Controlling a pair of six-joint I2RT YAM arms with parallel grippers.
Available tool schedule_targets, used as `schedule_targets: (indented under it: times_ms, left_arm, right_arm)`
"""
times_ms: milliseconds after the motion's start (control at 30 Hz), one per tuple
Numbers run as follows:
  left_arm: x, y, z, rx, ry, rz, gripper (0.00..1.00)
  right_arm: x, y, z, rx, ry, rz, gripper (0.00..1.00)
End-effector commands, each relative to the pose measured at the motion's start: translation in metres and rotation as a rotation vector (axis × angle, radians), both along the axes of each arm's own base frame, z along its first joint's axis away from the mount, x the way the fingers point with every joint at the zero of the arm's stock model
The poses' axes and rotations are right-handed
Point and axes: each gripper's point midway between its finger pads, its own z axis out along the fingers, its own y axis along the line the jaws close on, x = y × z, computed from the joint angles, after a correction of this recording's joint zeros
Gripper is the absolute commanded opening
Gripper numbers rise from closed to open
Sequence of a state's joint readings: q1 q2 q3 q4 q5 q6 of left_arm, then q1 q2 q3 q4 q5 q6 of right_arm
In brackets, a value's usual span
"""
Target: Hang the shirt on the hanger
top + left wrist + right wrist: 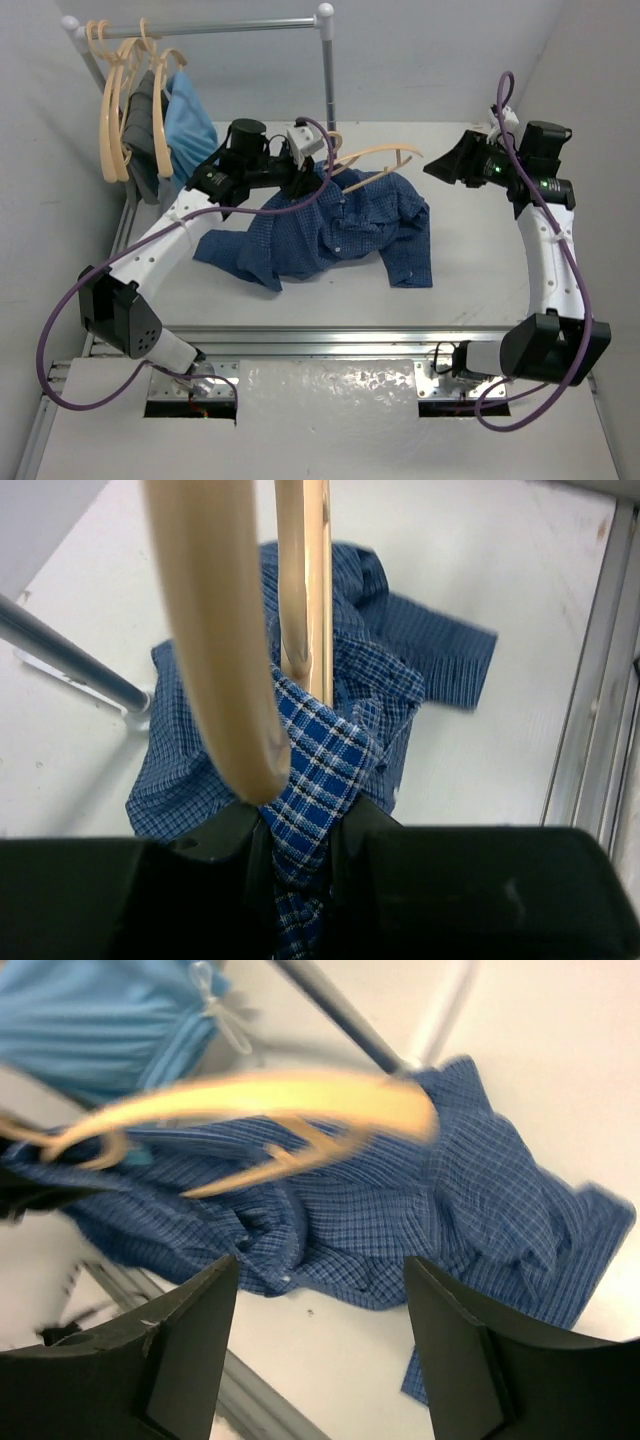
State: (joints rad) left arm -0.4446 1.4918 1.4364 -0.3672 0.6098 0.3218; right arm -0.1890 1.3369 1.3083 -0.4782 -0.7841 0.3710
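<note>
The dark blue checked shirt (330, 230) lies crumpled on the table, one part lifted at its upper left. My left gripper (305, 175) is shut on a fold of that shirt (310, 750), as the left wrist view (300, 830) shows. The peach-tan hanger (380, 155) hangs tilted over the shirt, right in front of the left jaws (215, 630), one end touching the pinched cloth. My right gripper (452, 160) is open and empty, hovering right of the shirt. In the right wrist view (320, 1360) it faces the shirt (430, 1220) and the blurred hanger (280, 1100).
A clothes rack (200, 27) stands at the back left with spare hangers (115, 100), a light-blue garment (190, 120) and a dark grey garment (145, 115). Its right post (328, 70) stands just behind the left gripper. A metal rail (320, 340) runs along the table's near edge.
</note>
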Motion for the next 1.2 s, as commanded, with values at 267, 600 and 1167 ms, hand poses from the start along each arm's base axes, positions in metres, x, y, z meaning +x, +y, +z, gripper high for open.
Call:
schedule_targets:
  times_ms: [267, 600, 1167]
  left_arm:
    - [-0.045, 0.01, -0.015, 0.135, -0.147, -0.25, 0.0]
    - [-0.058, 0.014, -0.015, 0.151, -0.163, -0.295, 0.0]
    - [-0.084, 0.003, 0.005, 0.037, -0.196, -0.412, 0.02]
  right_arm:
    - [-0.032, 0.1, 0.037, -0.319, -0.383, 0.57, 0.7]
    - [-0.05, 0.132, -0.019, -0.382, -0.273, 0.782, 0.71]
    - [-0.054, 0.177, -0.05, -0.547, -0.501, 0.841, 0.0]
